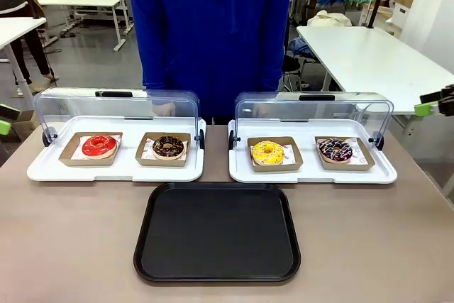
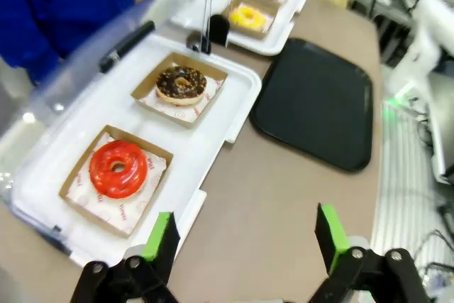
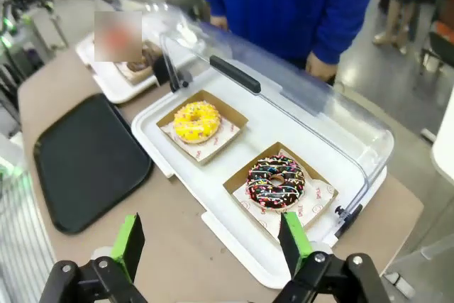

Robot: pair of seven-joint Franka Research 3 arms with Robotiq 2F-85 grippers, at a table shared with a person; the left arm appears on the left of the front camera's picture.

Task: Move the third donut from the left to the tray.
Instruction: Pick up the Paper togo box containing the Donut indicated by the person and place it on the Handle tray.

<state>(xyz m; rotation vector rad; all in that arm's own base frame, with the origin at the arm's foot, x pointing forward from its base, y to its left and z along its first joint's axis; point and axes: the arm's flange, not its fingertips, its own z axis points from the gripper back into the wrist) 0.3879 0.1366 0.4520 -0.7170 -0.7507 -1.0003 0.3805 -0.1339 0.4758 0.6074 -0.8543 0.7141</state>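
Four ring donuts in one row, each in a shallow brown cardboard holder, two per white lidded tray, clear lids raised. Left to right:
- red-glazed donut;
- chocolate donut;
- the third donut, bright yellow glaze with small sprinkles, on the left half of the right white tray;
- dark donut with coloured sprinkles.

The large flat black plastic tray lies nearer the robot, centred and bare.

The yellow item is likely light and soft, its glaze sticky and easily marred. It is best taken by the cardboard rim, or lightly across the plain sides.

Left gripper: jaws wide, empty, held high off the red donut's end. Right gripper: jaws wide, empty, raised off the sprinkled donut's end.
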